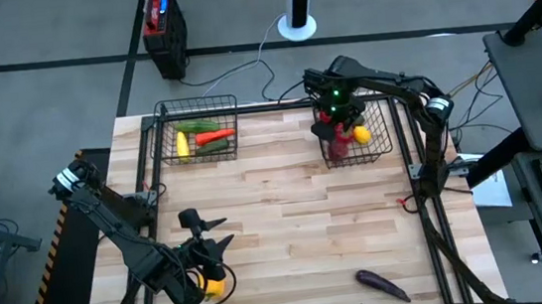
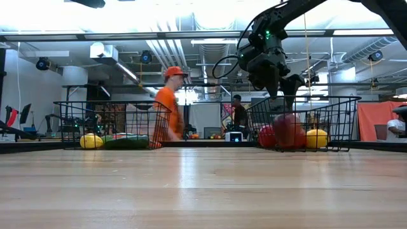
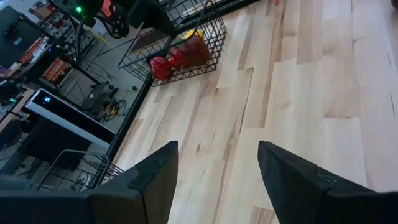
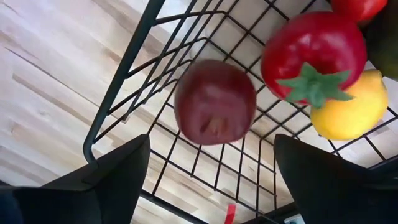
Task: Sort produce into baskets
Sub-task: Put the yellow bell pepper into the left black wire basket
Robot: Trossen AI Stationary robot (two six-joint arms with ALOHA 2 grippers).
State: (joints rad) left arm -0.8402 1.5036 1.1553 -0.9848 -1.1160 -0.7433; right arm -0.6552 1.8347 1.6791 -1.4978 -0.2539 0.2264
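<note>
My right gripper (image 1: 341, 120) hangs open over the right basket (image 1: 383, 151), also seen in the low view (image 2: 280, 95). Under its spread fingers (image 4: 106, 174) a dark red round fruit (image 4: 214, 102) shows blurred inside the basket, clear of both fingers. It lies beside a red tomato (image 4: 314, 53) and a yellow lemon (image 4: 348, 109). The left basket (image 1: 164, 132) holds a yellow piece (image 1: 182, 144), an orange carrot (image 1: 215, 135) and green cucumbers (image 1: 213, 148). My left gripper (image 1: 217, 232) is open and empty above the near left of the table, also seen in its wrist view (image 3: 214, 168).
A purple eggplant (image 1: 381, 283) lies on the table near its front edge, right of centre. A yellow piece (image 1: 212, 285) lies by my left arm at the near left. The middle of the wooden table (image 1: 297, 219) is bare. A person in orange (image 2: 168, 105) walks behind the table.
</note>
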